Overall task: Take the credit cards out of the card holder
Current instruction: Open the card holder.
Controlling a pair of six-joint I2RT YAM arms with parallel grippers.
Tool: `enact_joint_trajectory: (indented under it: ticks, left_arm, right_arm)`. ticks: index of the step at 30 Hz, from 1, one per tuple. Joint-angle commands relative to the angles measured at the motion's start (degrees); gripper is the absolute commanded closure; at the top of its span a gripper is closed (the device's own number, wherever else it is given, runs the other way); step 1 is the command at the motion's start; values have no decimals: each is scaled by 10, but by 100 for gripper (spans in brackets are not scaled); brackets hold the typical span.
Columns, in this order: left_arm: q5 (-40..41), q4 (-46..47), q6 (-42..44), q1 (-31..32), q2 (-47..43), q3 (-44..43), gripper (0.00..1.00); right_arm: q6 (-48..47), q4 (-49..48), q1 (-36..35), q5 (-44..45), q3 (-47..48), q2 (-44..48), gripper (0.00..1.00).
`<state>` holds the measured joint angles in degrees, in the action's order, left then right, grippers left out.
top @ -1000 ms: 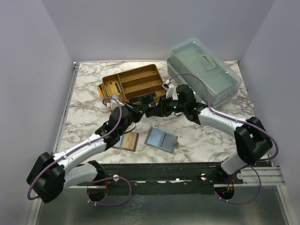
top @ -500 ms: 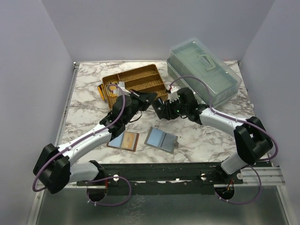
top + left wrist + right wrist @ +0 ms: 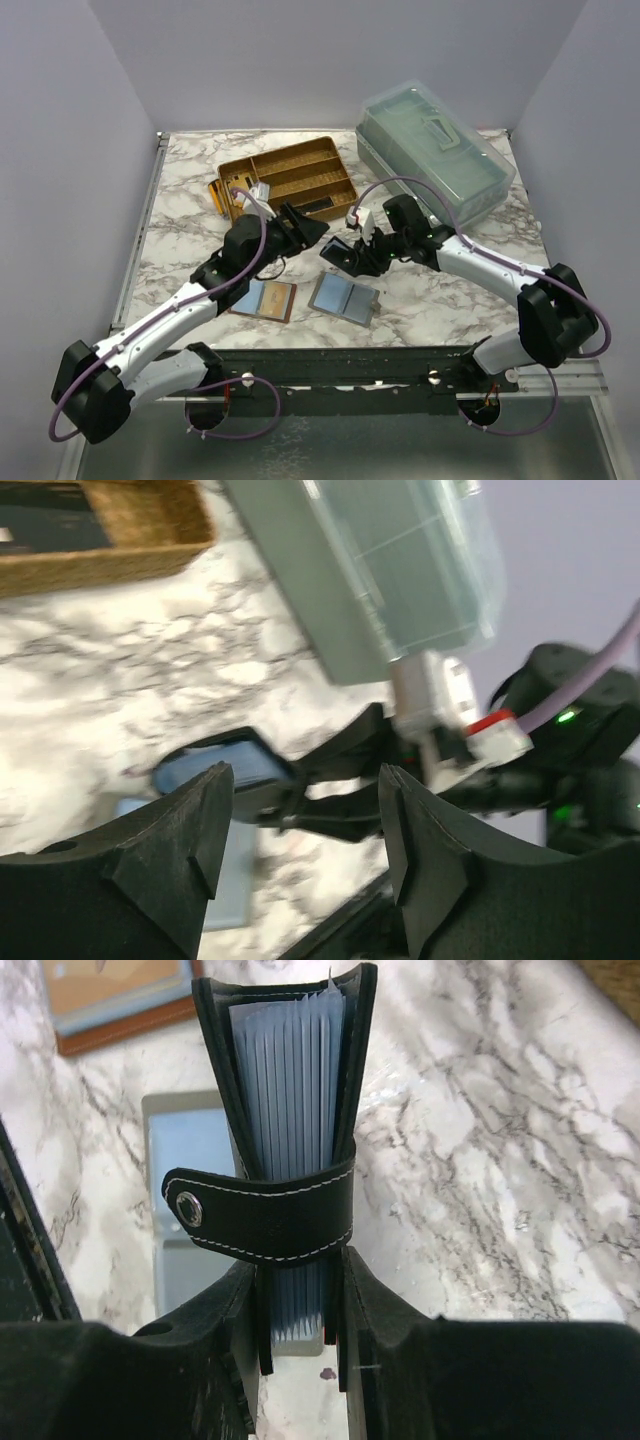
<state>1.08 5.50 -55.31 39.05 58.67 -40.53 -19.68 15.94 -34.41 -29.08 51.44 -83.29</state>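
1. Change: a second ago the left gripper (image 3: pixel 303 224) was shut and nose to nose with the right gripper (image 3: pixel 296 1355) at the card holder (image 3: pixel 290 1110). It has since backed off toward the wooden tray (image 3: pixel 285 170), and its jaws now stand well apart. The left wrist view shows nothing between them.
2. The right gripper has drawn back toward the arm bases. It is clamped on the card holder near one end, a finger flat on each cover. The holder appears to hang clear of the bench (image 3: pixel 200 200), just above the grey holder (image 3: pixel 343 297).
3. Holder state: covers are nearly closed, and the strap tab (image 3: pixel 265 1222) lies across the blue-grey pocket leaves. I cannot tell whether it is snapped. The credit cards cannot be told from the leaves, and none shows loose on the bench.
4. Reading: the left side has let go and reset, and no card looks extracted. The strap probably needs clearing before a card will slide out.
5. Pose: the left arm is stretched forward, its fingers aimed right at the holder. The right arm reaches in leftward with its elbow bent.
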Motion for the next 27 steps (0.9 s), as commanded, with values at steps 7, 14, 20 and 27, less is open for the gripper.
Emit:
enact_joint_trajectory:
  ticks: [7, 14, 20, 27]
  left_arm:
    - [-62, 60, 149, -8, -162, 209, 8]
    - [-146, 292, 47, -8, -173, 302, 1]
    - [-195, 428, 30, -7, -45, 274, 1]
    - [-214, 530, 12, -5, 45, 236, 6]
  right_arm:
    - [-35, 92, 54, -284, 55, -31, 100]
    - [17, 57, 100, -395, 46, -27, 100]
    - [35, 51, 103, -474, 60, -39, 100]
    - [59, 35, 106, -506, 59, -41, 99]
